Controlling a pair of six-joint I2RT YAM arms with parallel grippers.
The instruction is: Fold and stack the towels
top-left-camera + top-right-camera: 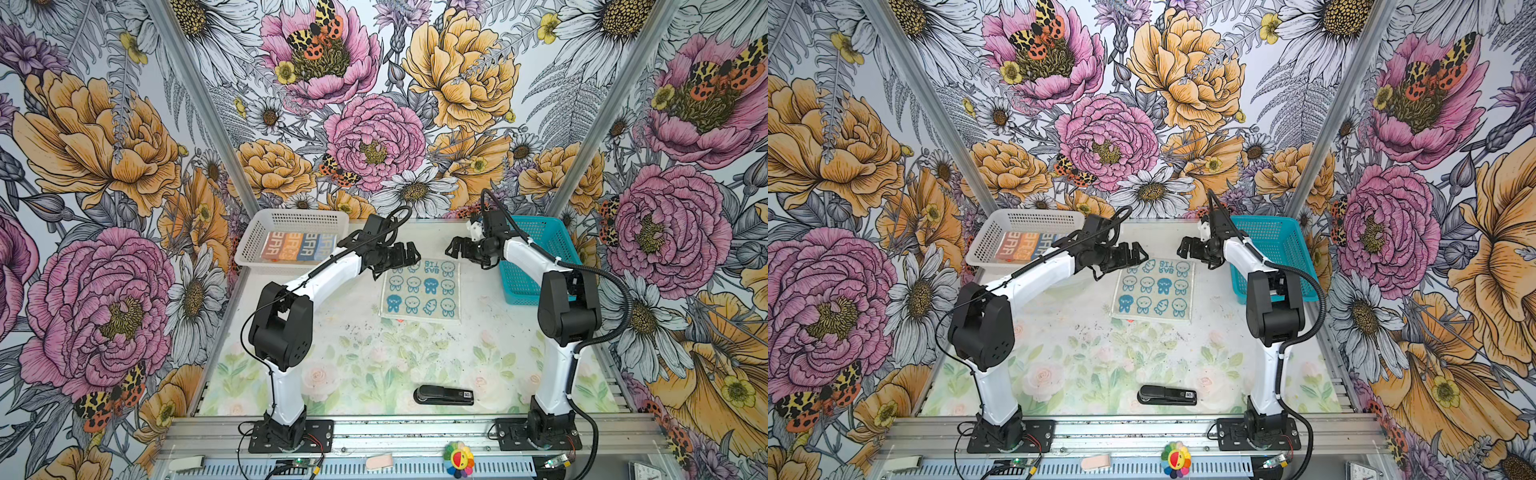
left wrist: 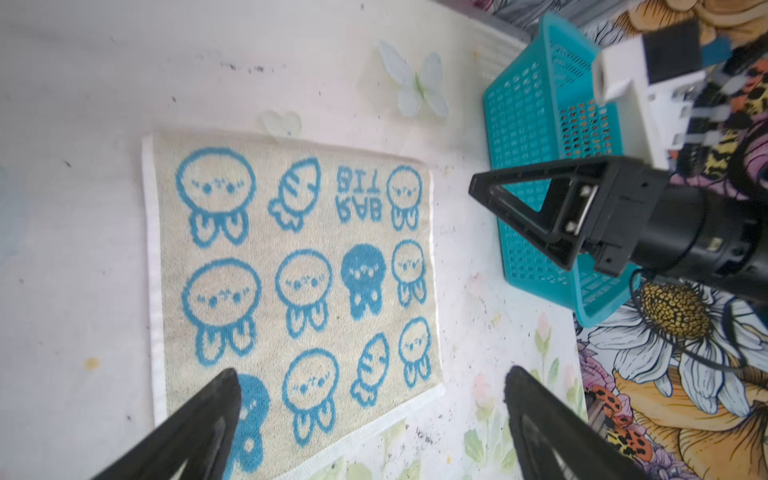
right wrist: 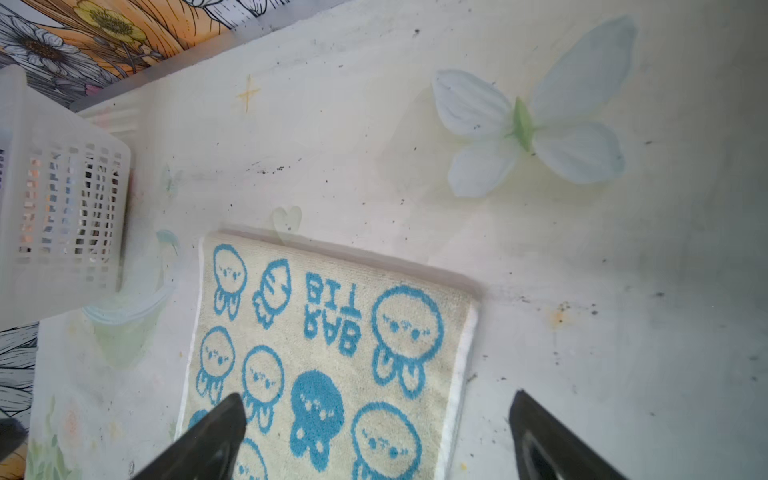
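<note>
Nearest my side of the pale flower-printed tabletop (image 1: 365,365) lies a black plastic stapler (image 1: 444,395), flat and well apart from the work. Past it, in the middle of the table, is the cream terry towel with blue bunny, carrot and "RABBIT" prints (image 1: 422,291). It lies flat with a looped nap and white hemmed side edges. Its far edge looks thick and rounded, so I judge it to be already folded once, with the crease away from me. It reads slightly wider than deep, with its long axis running across between the arms. The left gripper (image 1: 409,254) hangs over the far left corner and the right gripper (image 1: 455,248) near the far right corner. Both have their black fingers spread wide and hold nothing. Neither arm is clearly nearer, and the cloth lies below the jaws, spreading toward me, so I expect the next move to be a drop onto that far edge. Farther left stands a white perforated plastic basket (image 1: 266,226) holding a folded striped towel with orange and blue bands (image 1: 297,246). Far right is a teal perforated plastic basket (image 1: 540,232) in which I can see no cloth.
</note>
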